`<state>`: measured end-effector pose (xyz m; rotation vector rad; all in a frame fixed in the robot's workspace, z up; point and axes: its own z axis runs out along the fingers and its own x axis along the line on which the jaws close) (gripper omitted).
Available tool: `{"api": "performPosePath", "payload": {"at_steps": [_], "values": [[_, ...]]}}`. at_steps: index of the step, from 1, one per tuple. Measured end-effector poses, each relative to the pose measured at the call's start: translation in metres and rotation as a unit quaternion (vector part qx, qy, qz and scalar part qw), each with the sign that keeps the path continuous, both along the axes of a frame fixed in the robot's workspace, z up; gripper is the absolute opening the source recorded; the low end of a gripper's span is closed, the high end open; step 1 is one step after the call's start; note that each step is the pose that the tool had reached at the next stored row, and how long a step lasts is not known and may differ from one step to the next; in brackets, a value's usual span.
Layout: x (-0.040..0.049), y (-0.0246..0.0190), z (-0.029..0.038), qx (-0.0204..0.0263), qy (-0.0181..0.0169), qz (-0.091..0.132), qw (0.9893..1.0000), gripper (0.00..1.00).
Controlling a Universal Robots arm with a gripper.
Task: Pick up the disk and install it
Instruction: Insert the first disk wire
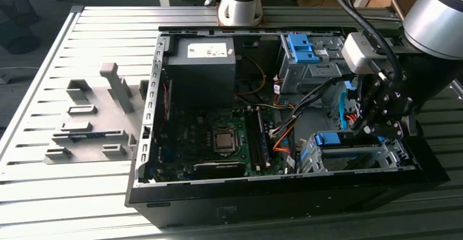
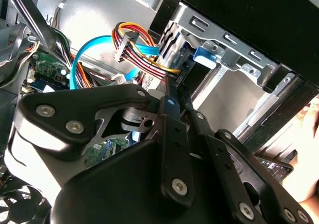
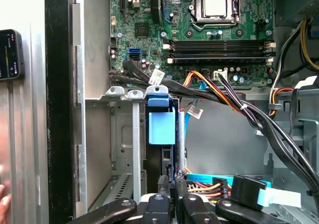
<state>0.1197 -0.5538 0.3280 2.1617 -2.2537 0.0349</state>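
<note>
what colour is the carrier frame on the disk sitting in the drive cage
Bright blue, clearest in the first wrist view on the disk.

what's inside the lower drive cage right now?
The disk stands on edge in the metal drive cage; its blue carrier shows, with the gripper at its end. The drive body and how far it is seated are hidden by the cage walls.

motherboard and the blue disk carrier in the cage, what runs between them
In the first wrist view, a bundle of black and coloured cables crosses between the motherboard and the disk in its metal cage.
</note>
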Motion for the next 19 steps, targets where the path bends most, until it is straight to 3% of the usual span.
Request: {"api": "performPosePath", "payload": {"at_steps": [3, 4, 5, 9, 11, 14, 19], "values": [[0.0, 0.0, 0.0006, 0.0005, 0.0, 0.0, 1.0, 0.17], [0.0, 0.0, 0.0025, 0.0008, 0.0001, 0.0, 1.0, 0.17], [0.0, 0.0, 0.0055, 0.0003, 0.0001, 0.0, 1.0, 0.24], [0.0, 0.0, 0.0154, 0.0001, 0.0008, 0.0, 1.0, 0.24], [0.0, 0.0, 0.0154, 0.0002, 0.0009, 0.0, 1.0, 0.22], [0.0, 0.0, 0.0156, 0.0001, 0.001, 0.0, 1.0, 0.11], [0.0, 0.0, 0.0156, 0.0001, 0.001, 0.0, 1.0, 0.11]]}}
